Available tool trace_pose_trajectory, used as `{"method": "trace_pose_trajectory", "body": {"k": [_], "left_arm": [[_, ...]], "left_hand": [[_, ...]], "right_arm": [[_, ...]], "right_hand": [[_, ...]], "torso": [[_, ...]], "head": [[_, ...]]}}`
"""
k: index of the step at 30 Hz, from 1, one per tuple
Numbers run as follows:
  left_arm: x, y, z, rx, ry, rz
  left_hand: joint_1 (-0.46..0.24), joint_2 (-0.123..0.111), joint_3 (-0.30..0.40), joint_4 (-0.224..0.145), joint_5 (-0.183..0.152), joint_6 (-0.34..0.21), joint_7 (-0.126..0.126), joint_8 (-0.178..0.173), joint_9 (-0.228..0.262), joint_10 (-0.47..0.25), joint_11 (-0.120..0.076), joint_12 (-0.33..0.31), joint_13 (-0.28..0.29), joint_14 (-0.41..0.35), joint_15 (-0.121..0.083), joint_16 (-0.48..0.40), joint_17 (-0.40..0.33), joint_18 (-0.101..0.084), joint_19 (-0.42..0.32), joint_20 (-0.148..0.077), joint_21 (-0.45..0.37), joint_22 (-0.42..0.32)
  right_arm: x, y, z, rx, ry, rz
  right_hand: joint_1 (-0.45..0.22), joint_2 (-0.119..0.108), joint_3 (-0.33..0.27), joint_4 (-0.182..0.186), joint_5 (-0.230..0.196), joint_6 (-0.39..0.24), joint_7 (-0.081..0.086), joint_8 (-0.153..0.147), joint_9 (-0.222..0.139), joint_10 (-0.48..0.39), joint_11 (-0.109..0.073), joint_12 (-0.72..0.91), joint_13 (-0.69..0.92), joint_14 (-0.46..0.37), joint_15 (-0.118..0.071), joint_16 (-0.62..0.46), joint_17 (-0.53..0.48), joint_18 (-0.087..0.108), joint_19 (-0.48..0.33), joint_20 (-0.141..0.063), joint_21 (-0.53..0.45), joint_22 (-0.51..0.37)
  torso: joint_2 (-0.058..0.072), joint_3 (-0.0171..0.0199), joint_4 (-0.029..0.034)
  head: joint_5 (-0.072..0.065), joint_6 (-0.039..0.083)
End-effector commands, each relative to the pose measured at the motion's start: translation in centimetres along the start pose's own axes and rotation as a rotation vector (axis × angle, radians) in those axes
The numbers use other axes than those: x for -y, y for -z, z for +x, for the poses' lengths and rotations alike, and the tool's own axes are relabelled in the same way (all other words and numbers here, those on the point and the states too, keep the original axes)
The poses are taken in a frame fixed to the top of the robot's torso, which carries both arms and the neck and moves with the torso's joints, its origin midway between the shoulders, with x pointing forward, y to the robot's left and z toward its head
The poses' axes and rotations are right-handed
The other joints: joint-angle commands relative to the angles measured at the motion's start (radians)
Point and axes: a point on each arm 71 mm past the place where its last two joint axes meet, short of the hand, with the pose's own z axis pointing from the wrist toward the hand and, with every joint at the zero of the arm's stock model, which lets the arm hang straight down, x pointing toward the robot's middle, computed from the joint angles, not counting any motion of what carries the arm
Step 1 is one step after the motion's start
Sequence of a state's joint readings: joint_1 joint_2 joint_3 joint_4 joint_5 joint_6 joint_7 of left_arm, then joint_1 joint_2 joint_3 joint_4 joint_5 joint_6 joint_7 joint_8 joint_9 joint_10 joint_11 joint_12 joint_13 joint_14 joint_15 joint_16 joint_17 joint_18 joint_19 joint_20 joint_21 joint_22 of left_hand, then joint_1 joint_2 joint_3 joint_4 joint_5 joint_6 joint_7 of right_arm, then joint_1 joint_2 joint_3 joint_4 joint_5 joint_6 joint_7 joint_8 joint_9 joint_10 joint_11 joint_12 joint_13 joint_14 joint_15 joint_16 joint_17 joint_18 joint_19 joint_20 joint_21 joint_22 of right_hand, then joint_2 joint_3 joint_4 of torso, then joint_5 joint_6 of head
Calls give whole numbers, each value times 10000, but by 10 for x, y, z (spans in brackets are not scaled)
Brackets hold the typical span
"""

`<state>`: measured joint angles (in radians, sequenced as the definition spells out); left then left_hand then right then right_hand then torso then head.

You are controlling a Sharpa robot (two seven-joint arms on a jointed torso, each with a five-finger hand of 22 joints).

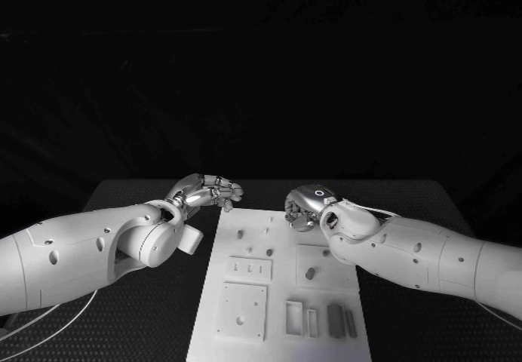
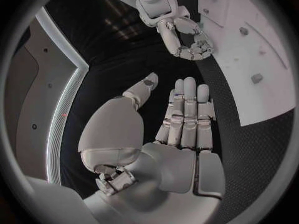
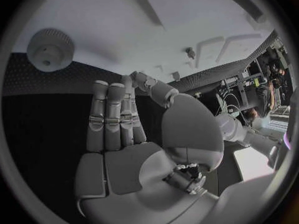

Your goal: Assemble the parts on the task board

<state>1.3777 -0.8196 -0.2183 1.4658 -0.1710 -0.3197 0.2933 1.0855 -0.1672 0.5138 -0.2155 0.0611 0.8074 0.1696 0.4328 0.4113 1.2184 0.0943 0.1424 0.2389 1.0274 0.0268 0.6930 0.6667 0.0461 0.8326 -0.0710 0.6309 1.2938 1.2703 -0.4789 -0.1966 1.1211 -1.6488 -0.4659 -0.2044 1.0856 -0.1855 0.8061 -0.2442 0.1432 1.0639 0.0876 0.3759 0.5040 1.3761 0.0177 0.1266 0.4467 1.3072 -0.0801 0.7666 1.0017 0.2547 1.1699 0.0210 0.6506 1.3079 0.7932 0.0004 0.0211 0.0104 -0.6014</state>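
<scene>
The white task board [image 1: 277, 343] lies lengthwise in the middle of the table. Small grey parts stand on it, such as a peg [image 1: 241, 234] and a darker piece [image 1: 310, 273]. My left hand [image 1: 207, 190] hovers at the board's far left corner; in the left wrist view its fingers [image 2: 187, 114] are straight and hold nothing. My right hand [image 1: 305, 205] hangs over the board's far right part. Its fingers [image 3: 112, 114] are curled down and most likely hold something, close to a round part [image 3: 50, 50] at the board's edge [image 3: 156, 25]. The left wrist view also shows the right hand [image 2: 187, 40] beside the board [image 2: 261, 74].
The near half of the board carries square recessed plates [image 1: 241, 311] and narrow upright slots [image 1: 293, 317] with dark bars [image 1: 335, 320]. Black textured table [image 1: 142, 317] runs along both sides of the board. A cable [image 1: 44, 332] loops under my left arm.
</scene>
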Motion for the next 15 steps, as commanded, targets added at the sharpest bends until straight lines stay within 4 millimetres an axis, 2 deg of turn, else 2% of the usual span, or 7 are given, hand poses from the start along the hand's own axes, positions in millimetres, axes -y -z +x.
{"method": "trace_pose_trajectory", "body": {"k": [1, 4, 15], "left_arm": [[3, -1, 2, -110, -8, 143], [3, -1, 2, -108, -7, 153], [7, -2, 1, -90, -43, 214]], "left_hand": [[-25, 4, 49, -1, -54, -23, 28, -46, 16, -33, 12, -70, 13, -84, -3, -16, -15, 169, -46, -11, 49, -14], [-27, 6, 49, 0, -54, -22, 29, -49, 18, -33, 12, -72, 15, -84, -3, -15, -16, 169, -46, -10, 49, -14], [-25, 2, 49, -3, -54, -21, 28, -56, 28, -31, 13, -83, 23, -85, -3, -14, -18, 169, -48, -10, 52, -16]], "right_arm": [[-3, -2, -1, 257, 106, -72], [-6, -5, -1, 379, 84, -129], [-18, -12, -9, 743, -160, -270]], "right_hand": [[-11, 39, 72, -15, -35, 53, 10, 44, 434, 75, 27, -46, 19, -2, -57, 36, -6, 71, -1, -56, 40, 203], [-11, 40, 79, -14, -37, 54, 10, 41, 437, 75, 27, -49, 25, -2, -57, 39, -9, 71, 0, -57, 43, 202], [-6, 28, 101, -22, -42, 57, 10, 32, 450, 73, 26, -62, 45, 0, -58, 52, -25, 71, 2, -63, 59, 201]], "torso": [[10, 4, 32], [28, 1, 39], [115, -22, 155]], "head": [[23, 11], [42, 41], [38, 85]]}}
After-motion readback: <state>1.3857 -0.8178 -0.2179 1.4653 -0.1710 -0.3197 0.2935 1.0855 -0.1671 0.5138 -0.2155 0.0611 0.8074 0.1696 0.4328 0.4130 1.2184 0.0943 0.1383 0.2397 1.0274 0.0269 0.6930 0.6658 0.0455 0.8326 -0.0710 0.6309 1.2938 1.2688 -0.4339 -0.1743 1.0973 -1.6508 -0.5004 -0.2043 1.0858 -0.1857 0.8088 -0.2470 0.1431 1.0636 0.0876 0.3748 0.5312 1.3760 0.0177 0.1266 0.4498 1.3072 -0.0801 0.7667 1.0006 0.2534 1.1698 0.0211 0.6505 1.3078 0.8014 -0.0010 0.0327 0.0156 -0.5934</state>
